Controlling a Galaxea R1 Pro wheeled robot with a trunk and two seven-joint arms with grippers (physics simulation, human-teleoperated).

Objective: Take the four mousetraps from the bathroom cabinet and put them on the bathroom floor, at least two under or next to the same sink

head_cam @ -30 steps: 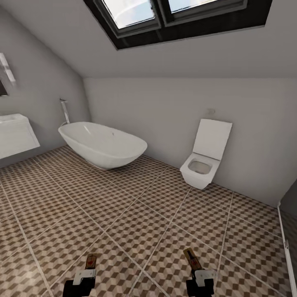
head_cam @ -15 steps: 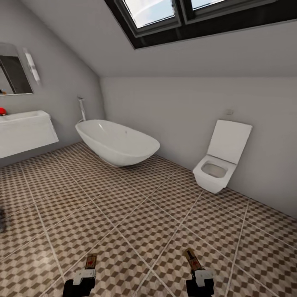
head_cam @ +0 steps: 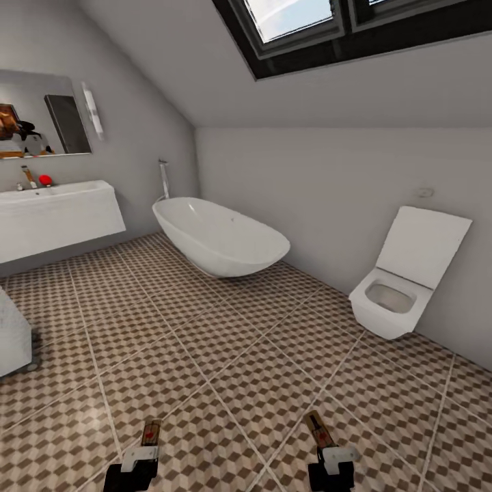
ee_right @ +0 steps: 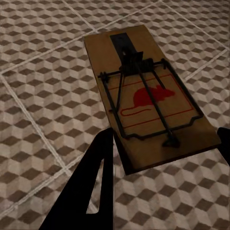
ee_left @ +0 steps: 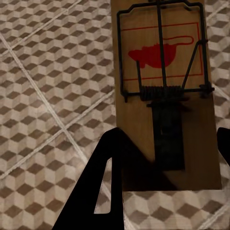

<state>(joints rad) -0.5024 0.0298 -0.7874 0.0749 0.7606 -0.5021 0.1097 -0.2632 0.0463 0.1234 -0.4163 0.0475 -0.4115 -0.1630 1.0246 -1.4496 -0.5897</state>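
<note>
Left gripper (head_cam: pixel 151 437): you have it pinched on 1 mousetrap (ee_left: pixel 165 91), the board sticking out forward past the fingers, wire and red mark facing up.
Right gripper (head_cam: pixel 321 437): pinched on a 2nd trap (ee_right: pixel 146 103), held by its edge, the board angled a little to one side.
Arm pose: both arms sit low and forward at the bottom of the head view, roughly level with each other and well apart, traps held flat above the floor (head_cam: pixel 225 362), not touching it.
Sink (head_cam: pixel 58 215): on the left wall, well away from both grippers, with the red ball (head_cam: pixel 45 180) on its top beside the tap.
Other fixtures: the bathtub (head_cam: pixel 222 236) stands ahead by the far wall, the toilet (head_cam: pixel 403 287) to the right, and a white unit (head_cam: pixel 14 338) shows at the left edge.
Done: judging by what you carry, 2 traps are out of the cabinet.
Left: neither is on the floor yet. You need to bring both to the tiles under or right beside the sink and release them there.
Unknown: the other 2 traps cannot be accounted for from these views.
Watch: lower each trap close to the tiles before opening, so it lands flat.
</note>
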